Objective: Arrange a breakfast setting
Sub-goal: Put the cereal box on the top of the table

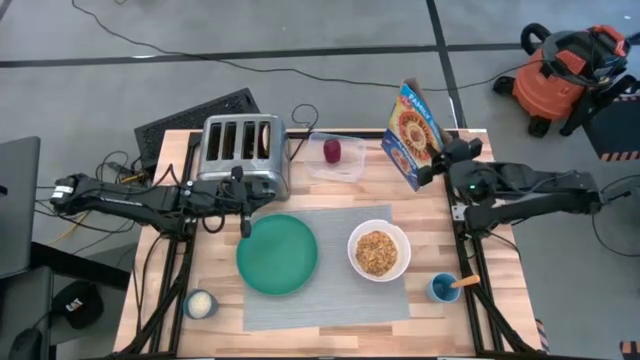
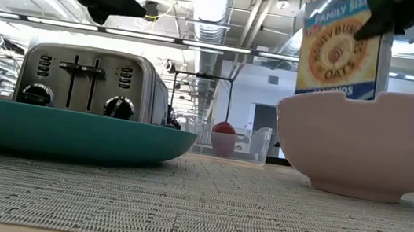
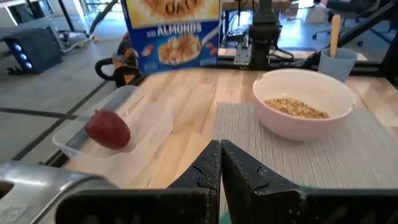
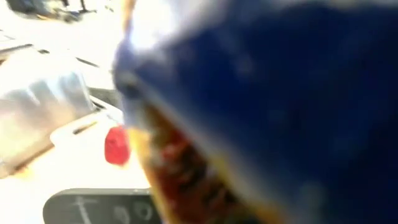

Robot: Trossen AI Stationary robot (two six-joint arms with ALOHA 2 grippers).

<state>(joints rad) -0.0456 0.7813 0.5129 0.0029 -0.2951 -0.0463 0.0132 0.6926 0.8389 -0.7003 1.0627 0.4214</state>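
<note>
The grey placemat [image 1: 330,295] carries the teal-green plate [image 1: 277,255] and the white bowl [image 1: 378,251], which holds cereal. The dark-red fruit [image 1: 331,150] lies in a clear tray at the far side. The wooden spoon [image 1: 458,283] stands in a blue cup. A small round pale thing [image 1: 200,303] sits near the front left. My left gripper [image 3: 219,163] is shut and empty, at the plate's far left rim beside the toaster. My right gripper [image 1: 437,165] is shut on a blue cereal box [image 1: 413,135] at the far right. My right gripper holds the cereal box by its upper right edge [image 2: 377,30], coming level from the table's right. The box stands tilted behind the bowl. In the right wrist view the box [image 4: 267,112] fills the middle and right of the picture and hides the fingers. Whether its bottom is on the table, I cannot tell.
The chrome four-slot toaster [image 1: 240,150] stands at the far left, close to my left gripper. The clear tray [image 1: 338,158] lies between the toaster and the box. A black pad [image 1: 195,115] and cables lie beyond the far edge.
</note>
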